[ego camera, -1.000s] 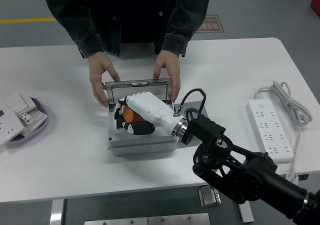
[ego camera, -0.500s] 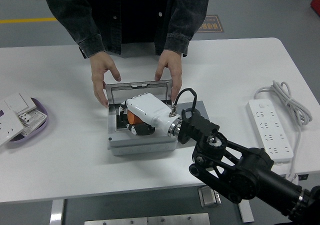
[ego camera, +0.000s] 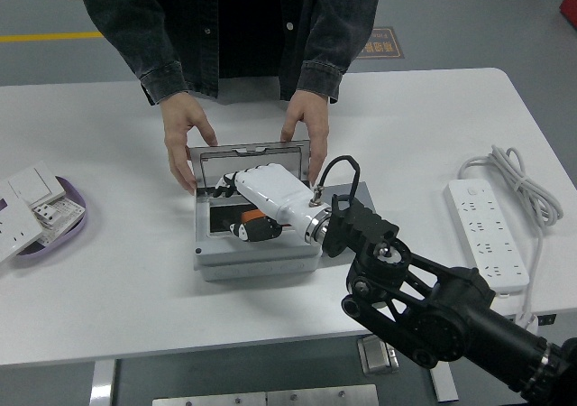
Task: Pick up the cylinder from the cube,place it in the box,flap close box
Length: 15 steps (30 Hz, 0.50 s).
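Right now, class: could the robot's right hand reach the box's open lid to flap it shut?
Probably yes: the right hand sits just below the lid, though the person's hands flank it.

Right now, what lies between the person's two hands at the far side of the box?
In the head view, the box's raised lid stands between the person's hands, with the robot's right hand just before it.

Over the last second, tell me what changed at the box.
The right hand has come down and its fingers have opened up toward the lid; much less of the orange cylinder shows under it. The person's hands still steady the box, which hasn't moved.
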{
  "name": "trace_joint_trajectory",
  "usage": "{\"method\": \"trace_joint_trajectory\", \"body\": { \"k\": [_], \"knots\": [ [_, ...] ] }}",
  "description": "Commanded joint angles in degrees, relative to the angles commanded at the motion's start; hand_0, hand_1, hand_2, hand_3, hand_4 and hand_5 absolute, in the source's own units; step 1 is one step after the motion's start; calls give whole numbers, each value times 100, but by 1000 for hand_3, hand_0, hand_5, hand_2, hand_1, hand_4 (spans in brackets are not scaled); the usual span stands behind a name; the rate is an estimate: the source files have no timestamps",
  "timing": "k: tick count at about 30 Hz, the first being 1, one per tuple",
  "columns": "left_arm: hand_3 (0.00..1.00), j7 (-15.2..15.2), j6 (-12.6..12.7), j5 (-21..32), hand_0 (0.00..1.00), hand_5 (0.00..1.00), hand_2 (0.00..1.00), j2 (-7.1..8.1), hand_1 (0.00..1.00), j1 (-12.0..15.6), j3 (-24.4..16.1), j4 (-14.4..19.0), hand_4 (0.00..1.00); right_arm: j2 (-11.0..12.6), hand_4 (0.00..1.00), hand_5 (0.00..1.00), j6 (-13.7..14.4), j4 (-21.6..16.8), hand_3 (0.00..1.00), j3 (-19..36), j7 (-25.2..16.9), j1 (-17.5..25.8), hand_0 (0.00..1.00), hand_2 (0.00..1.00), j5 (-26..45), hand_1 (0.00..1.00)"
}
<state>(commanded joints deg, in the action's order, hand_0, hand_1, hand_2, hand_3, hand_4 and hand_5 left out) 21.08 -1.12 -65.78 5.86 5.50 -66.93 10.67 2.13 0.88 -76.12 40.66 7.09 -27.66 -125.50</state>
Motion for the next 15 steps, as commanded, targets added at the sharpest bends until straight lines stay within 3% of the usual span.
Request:
{"method": "trace_joint_trajectory", "body": {
  "k": [6, 10, 11, 15],
  "knots": [
    [666, -17, 0, 54, 620, 245, 596, -13, 625, -16, 48, -6, 713, 146, 800, 349, 264, -275, 697, 44, -442, 140, 530, 676, 845, 636],
    [666, -21, -3, 62, 620, 245, 596, -10, 625, -17, 61, -9, 713, 428, 800, 349, 283, -708, 697, 168, -715, 206, 530, 676, 1664, 636],
    [666, -20, -3, 60, 620, 242, 596, -7, 624, -16, 60, -9, 711, 519, 807, 369, 295, -837, 688, 220, -749, 192, 457, 669, 1905, 616],
    [666, -13, -7, 17, 620, 242, 596, 17, 624, -15, 32, -8, 711, 820, 807, 369, 382, -1206, 688, 448, -744, 2, 457, 669, 2700, 616]
  ]
}}
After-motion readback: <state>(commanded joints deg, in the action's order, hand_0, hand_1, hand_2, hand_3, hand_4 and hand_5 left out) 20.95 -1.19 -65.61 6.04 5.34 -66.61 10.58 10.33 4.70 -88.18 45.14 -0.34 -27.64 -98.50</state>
